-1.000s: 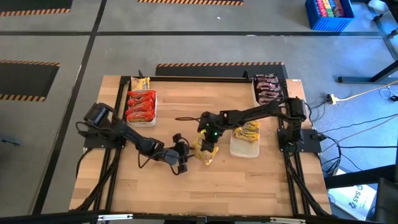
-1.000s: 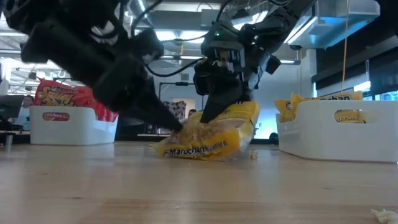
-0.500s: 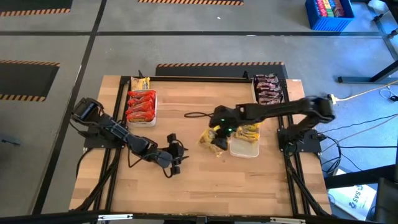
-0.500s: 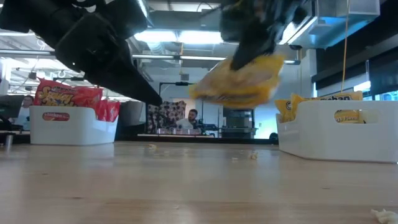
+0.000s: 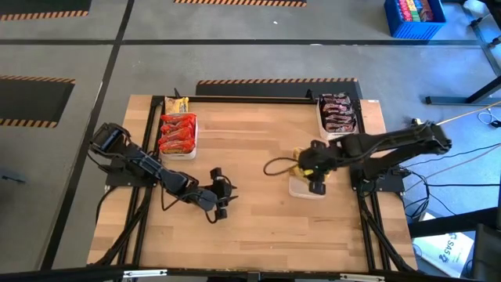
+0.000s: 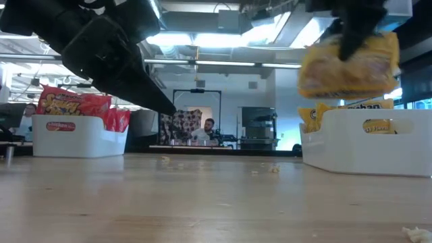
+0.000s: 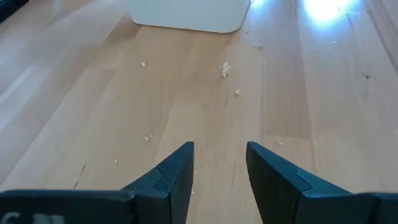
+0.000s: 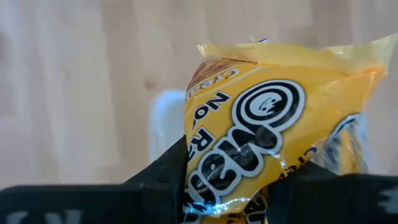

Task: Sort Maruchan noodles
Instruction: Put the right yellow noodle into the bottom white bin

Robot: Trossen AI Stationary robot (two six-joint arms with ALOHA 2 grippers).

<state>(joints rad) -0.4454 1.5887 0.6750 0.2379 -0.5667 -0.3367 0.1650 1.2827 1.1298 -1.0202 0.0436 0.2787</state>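
My right gripper (image 5: 314,175) is shut on a yellow Maruchan packet (image 6: 347,64) and holds it in the air over the white tray (image 5: 307,188) at the table's right-centre. That tray holds other yellow packets (image 6: 344,111). Red packets (image 5: 177,131) fill a white tray on the left. Dark packets (image 5: 337,111) fill a tray at the far right. One more yellow packet (image 5: 178,104) lies beyond the red tray. My left gripper (image 7: 219,165) is open, low over bare wood left of centre (image 5: 221,202). My right gripper pinches the yellow packet between its two fingers, coming from above. In the low view the fingers (image 6: 356,34) sit at the packet's upper edge (image 6: 341,46). The packet hangs below them, lifted clear above the tray. In the wrist view the crinkled wrapper (image 8: 214,180) bulges out past the fingers.
Noodle crumbs (image 7: 226,70) are scattered on the wood in front of my left gripper. A black frame (image 5: 235,98) runs along the table's far and side edges. A black cable (image 5: 274,166) loops near the right arm. A person (image 6: 208,128) stands in the room beyond.
My right gripper has lifted the yellow packet off the middle of the table and carried it toward the right edge, until it hangs over the tray with the yellow packets. My left gripper drew back a little from the packet toward the left, then kept still.
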